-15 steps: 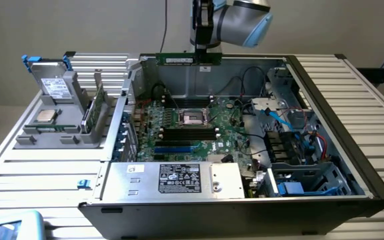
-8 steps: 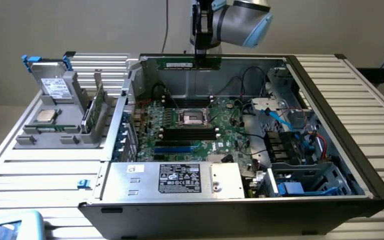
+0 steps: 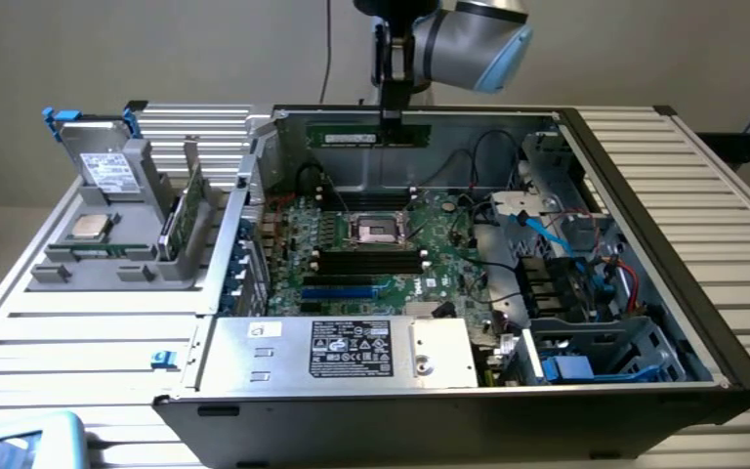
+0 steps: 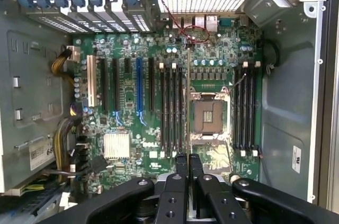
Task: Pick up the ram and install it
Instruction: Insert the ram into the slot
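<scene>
Above the open computer case [image 3: 648,225], the gripper [image 3: 393,121] is clamped on the ram [image 3: 349,137], holding it level and on edge over the motherboard [image 3: 443,227]. From the wrist view, the stick seems to hang between the memory slots [image 4: 172,107] and the processor socket [image 4: 209,118], not yet seated.

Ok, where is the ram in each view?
Exterior view: the ram hangs level in the gripper, by the computer case's far wall.
Wrist view: the ram is edge-on, a thin strip running out from the gripper over the motherboard.
Shared landmark: the empty processor socket.
</scene>
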Controlling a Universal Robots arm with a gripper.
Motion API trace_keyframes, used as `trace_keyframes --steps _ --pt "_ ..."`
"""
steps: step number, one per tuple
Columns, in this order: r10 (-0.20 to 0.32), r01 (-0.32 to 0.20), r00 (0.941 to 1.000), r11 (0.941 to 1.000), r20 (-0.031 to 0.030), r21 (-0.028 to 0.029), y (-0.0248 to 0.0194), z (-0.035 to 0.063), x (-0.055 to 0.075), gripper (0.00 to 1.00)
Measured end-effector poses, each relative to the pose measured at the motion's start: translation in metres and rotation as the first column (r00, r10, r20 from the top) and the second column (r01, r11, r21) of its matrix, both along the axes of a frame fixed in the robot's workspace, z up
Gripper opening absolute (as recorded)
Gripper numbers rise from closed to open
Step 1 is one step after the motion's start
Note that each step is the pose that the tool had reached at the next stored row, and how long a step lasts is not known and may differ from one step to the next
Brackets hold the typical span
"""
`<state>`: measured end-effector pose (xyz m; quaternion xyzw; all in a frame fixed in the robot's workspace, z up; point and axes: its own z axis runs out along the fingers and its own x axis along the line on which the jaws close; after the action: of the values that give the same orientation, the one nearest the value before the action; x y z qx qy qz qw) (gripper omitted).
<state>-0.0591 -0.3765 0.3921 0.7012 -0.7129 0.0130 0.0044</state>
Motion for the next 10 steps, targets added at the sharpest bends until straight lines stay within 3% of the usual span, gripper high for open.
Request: trace_keyframes --steps 10 --pt "0.0 0.0 1.0 0.9999 0.0 -0.0126 -0.0021 -0.0127 0.0 0.13"
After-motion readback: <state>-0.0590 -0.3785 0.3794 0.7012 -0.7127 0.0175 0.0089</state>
